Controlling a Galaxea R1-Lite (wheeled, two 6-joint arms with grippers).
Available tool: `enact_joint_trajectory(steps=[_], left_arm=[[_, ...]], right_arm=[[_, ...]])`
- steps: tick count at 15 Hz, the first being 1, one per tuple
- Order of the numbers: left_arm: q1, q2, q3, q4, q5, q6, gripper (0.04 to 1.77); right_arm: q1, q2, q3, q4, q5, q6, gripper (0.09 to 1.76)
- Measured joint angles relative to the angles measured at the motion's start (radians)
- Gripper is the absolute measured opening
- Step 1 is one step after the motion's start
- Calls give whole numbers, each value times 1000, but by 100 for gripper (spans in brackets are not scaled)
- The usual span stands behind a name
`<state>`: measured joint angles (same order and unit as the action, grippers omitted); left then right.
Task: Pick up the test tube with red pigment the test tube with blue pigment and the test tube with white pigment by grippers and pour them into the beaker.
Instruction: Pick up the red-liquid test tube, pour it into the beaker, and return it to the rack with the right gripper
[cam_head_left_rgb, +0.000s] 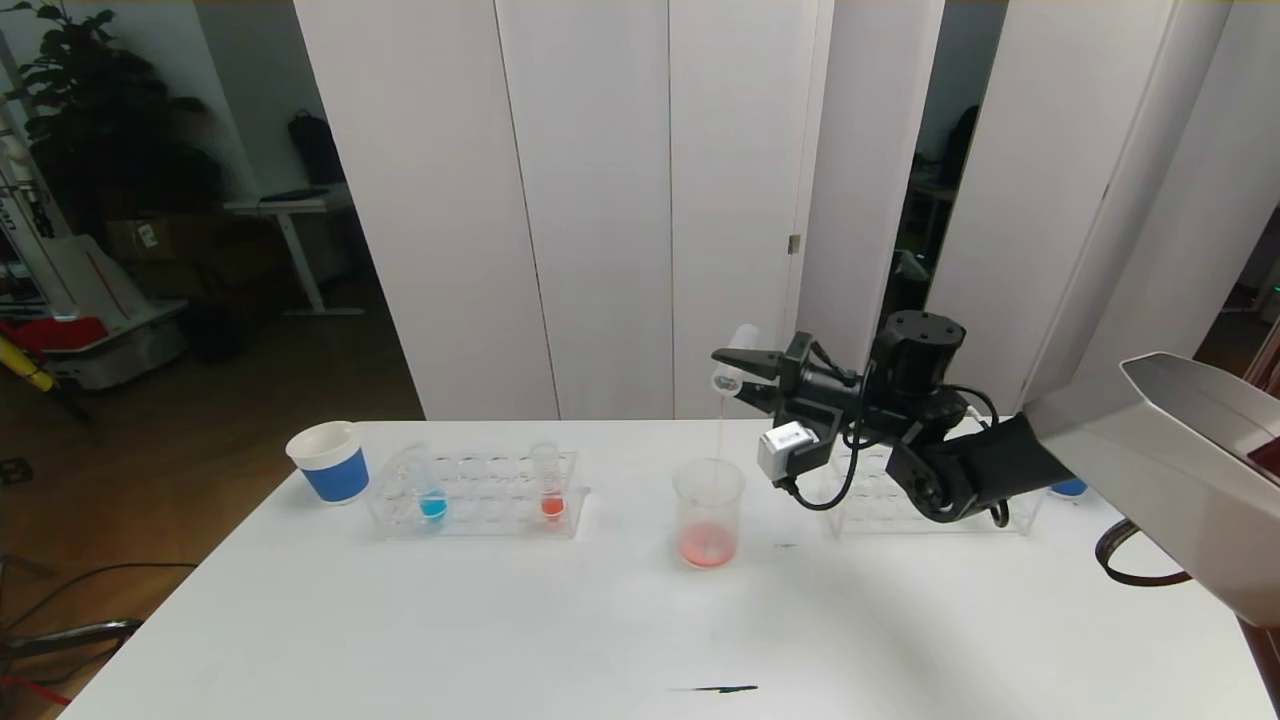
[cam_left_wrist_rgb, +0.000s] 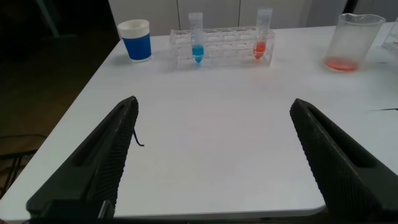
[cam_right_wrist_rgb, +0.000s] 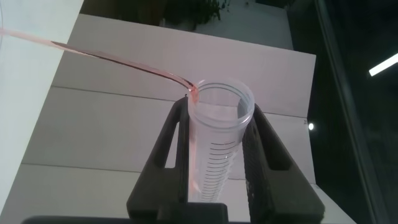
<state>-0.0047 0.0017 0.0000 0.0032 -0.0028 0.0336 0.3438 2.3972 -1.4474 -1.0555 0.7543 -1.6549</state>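
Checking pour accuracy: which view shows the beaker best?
The head view: the beaker stands whole, the stream falling into its reddish liquid. The left wrist view shows it far off at the edge. The right wrist view misses it.

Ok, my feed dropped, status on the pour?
Right gripper shut on tilted tube, pale red stream into beaker. Left gripper open, idle. Blue tube racked. Nothing blocking.

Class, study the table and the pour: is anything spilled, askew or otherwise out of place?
Nothing is spilled. The right gripper tips a tube above the beaker, and the thin stream lands inside. Two dark marks on the table look odd, but I cannot tell what they are.
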Motion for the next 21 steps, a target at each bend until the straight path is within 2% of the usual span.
enact_joint_trajectory(steps=[7,17,19,21], left_arm=[[0,0,0,0,0,0,174],[0,0,0,0,0,0,174],[0,0,0,0,0,0,174],[0,0,0,0,0,0,174]], right_arm=[[3,7,-15,0,19,-18,57],[-4,-40,-17,-5,-11,25,57],[-3,-68,-17,-8,-81,73,57],[2,-102,-16,-11,-211,152,57]])
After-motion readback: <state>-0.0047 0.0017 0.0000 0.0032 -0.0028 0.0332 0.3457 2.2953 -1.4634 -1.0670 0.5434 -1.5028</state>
